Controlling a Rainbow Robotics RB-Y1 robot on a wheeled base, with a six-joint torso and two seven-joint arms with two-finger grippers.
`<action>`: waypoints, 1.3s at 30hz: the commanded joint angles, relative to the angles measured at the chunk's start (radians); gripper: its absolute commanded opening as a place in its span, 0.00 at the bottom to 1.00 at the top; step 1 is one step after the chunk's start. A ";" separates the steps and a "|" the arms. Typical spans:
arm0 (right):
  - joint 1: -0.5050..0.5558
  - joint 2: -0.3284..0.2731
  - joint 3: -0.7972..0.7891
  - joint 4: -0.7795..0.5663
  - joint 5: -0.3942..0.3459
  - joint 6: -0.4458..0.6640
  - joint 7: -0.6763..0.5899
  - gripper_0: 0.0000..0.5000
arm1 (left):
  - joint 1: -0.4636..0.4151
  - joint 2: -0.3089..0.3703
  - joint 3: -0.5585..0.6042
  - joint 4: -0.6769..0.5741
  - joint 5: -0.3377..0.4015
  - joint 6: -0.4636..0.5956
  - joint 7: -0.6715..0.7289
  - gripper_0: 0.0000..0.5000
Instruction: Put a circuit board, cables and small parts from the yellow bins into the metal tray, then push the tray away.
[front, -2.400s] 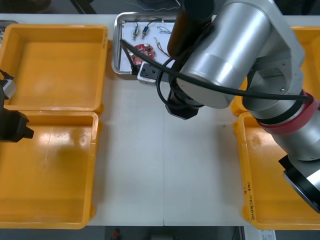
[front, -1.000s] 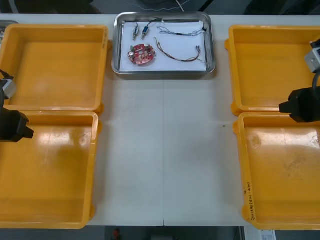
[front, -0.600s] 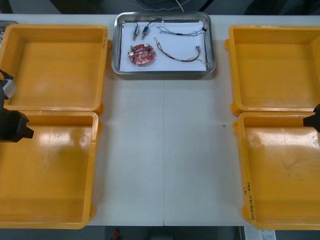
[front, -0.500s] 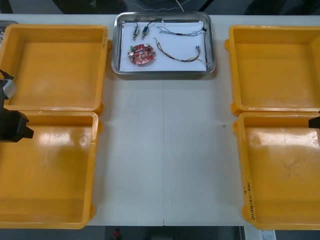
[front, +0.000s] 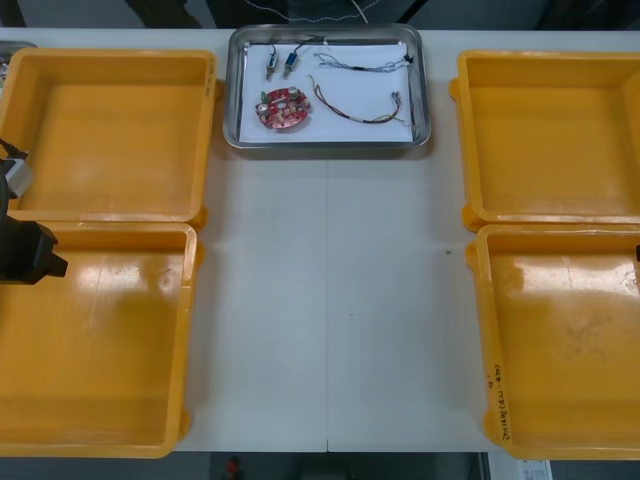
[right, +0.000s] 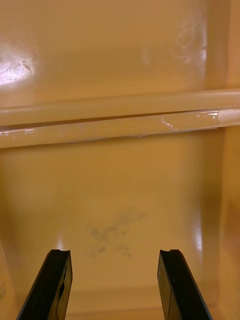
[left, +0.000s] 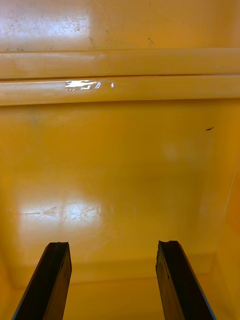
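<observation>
The metal tray (front: 238, 138) sits at the table's far edge, white inside. In it lie a round red circuit board (front: 282, 108), two small metal parts (front: 279, 64), a twisted blue and white cable (front: 362, 65) and a red and yellow cable (front: 358, 108). My left gripper (front: 28, 252) rests at the left edge, over the near left bin (front: 100, 350). Its fingers (left: 52, 280) stand apart above bare orange floor, holding nothing. My right gripper (right: 114, 285) is open too, over a bare bin floor (right: 120, 190) near the rims where two bins meet.
Four yellow bins flank the table: far left (front: 110, 130), far right (front: 545, 130), near right (front: 560, 340) and the near left one. All look bare inside. A wide strip of light table (front: 330, 300) runs between them.
The right arm has drawn back from the tray, swung out to the right and left the front view. The tray and its contents stay put. The left arm has not moved.
</observation>
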 joint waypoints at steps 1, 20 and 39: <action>0.015 -0.042 -0.013 -0.006 -0.011 0.002 0.029 1.00 | 0.014 0.045 0.028 -0.027 -0.009 -0.009 -0.056 1.00; 0.015 -0.042 -0.013 -0.006 -0.011 0.002 0.029 1.00 | 0.014 0.045 0.028 -0.027 -0.009 -0.009 -0.056 1.00; 0.015 -0.042 -0.013 -0.006 -0.011 0.002 0.029 1.00 | 0.014 0.045 0.028 -0.027 -0.009 -0.009 -0.056 1.00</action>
